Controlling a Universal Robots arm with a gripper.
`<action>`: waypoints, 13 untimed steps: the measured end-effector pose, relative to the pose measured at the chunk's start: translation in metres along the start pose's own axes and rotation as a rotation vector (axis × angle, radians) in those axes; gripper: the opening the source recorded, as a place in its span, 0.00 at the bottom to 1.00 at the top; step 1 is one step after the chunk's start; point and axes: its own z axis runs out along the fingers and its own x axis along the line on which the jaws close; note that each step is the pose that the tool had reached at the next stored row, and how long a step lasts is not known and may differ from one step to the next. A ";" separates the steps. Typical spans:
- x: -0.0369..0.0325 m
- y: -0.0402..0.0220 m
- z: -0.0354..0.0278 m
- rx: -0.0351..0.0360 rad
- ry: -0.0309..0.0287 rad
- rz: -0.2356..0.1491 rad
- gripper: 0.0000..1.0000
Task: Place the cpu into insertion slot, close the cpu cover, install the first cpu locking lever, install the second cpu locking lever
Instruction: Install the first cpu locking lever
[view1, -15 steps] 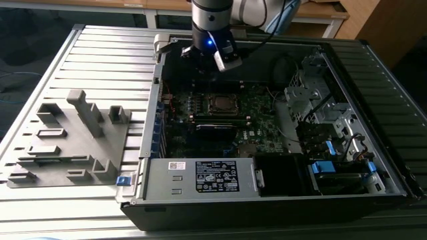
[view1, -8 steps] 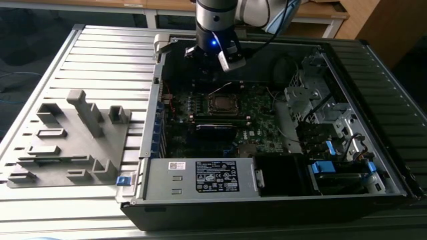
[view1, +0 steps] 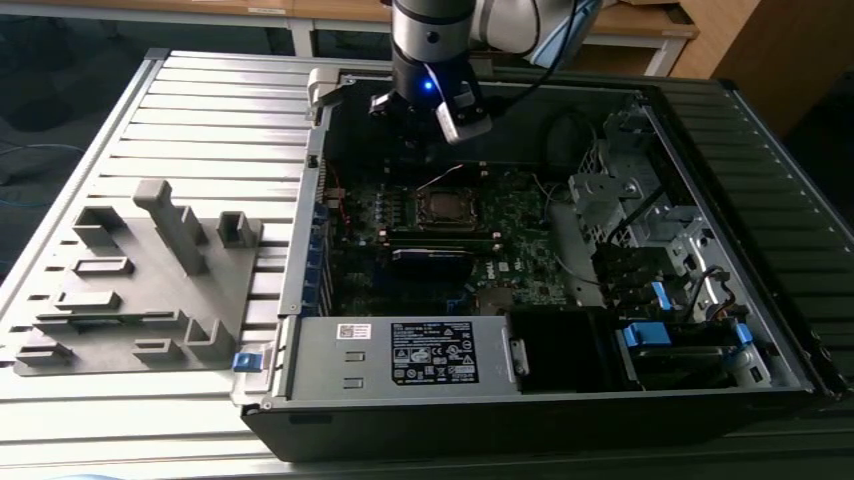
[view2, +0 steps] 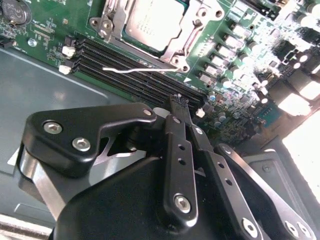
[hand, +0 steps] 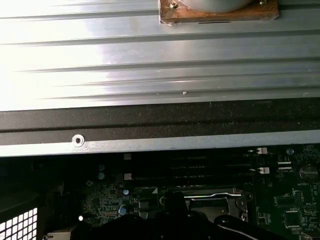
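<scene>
We see an open computer case (view1: 534, 425) lying on a ribbed metal desk (view1: 200, 120), with the robot arm reaching down over the far edge of the motherboard (view1: 514, 265).

In the second wrist view the pincer (view2: 177, 101) has its two dark fingers drawn narrow, tips together, with nothing between them.

The cpu (view2: 152, 22) already sits in its socket, its dull silver top showing through the window of the cpu cover (view2: 177, 47), which lies flat over it.

The socket lies straight ahead of the fingertips, apart from them and across the black memory slots (view2: 150, 82). In the exterior view the cpu (view1: 445, 205) is on the power supply box (view1: 400, 355) side of the arm.

A thin silver locking lever (view2: 135, 69) runs along the socket edge nearest the pincer, its length aslant to the slots and crosswise to the fingers. We judge it unlatched.
</scene>
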 end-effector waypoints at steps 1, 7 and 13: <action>-0.0005 0.0000 0.0000 0.0001 0.0000 0.000 0.11; -0.0065 0.0004 0.0004 0.0010 0.0000 0.000 0.11; -0.0081 0.0005 0.0005 0.0014 -0.0001 0.000 0.11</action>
